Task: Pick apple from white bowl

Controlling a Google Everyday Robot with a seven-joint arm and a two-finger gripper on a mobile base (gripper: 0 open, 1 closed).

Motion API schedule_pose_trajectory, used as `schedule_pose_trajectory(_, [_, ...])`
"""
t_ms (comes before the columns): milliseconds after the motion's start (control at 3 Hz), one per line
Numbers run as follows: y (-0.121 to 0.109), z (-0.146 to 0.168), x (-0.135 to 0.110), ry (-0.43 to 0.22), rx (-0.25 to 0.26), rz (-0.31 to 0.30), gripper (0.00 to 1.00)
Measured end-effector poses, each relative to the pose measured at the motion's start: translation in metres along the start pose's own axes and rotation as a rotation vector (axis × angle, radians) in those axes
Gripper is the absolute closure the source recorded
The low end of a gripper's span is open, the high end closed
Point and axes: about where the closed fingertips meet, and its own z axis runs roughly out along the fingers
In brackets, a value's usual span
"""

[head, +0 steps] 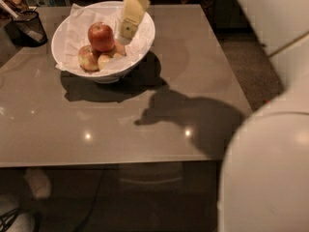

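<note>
Glossy apple (101, 36) on crumpled paper (76, 27) in glossy bowl (109, 75), matt gripper (128, 29) above.

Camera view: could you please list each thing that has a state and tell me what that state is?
apple: resting on top of the smaller apples, not gripped.
white bowl: upright on the table, holding fruit.
smaller apples: lying in the bowl under the red one.
pincer: raised above the bowl's right side, just right of the apple.
mesh cup: upright at the table's far left.
table: bears bowl and cup.

In white bowl (112, 71) (far left on table (145, 129)): apple (101, 36), tool (128, 30) just right.
</note>
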Motion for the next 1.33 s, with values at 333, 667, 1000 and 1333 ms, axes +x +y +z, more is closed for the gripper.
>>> schedule_pose_trajectory(333, [-0.008,0.026,-0.038,0.007,-0.040,-0.063,0.00])
schedule_pose_trajectory(667, [-0.013,0.029,-0.051,-0.016,-0.023,-0.071,0.00])
schedule_pose_trajectory(1000, [-0.018,0.034,-0.055,-0.040,-0.011,-0.053,0.00])
schedule_pose_trajectory(1333, [-0.031,0.044,-0.056,-0.050,0.004,0.010,0.00])
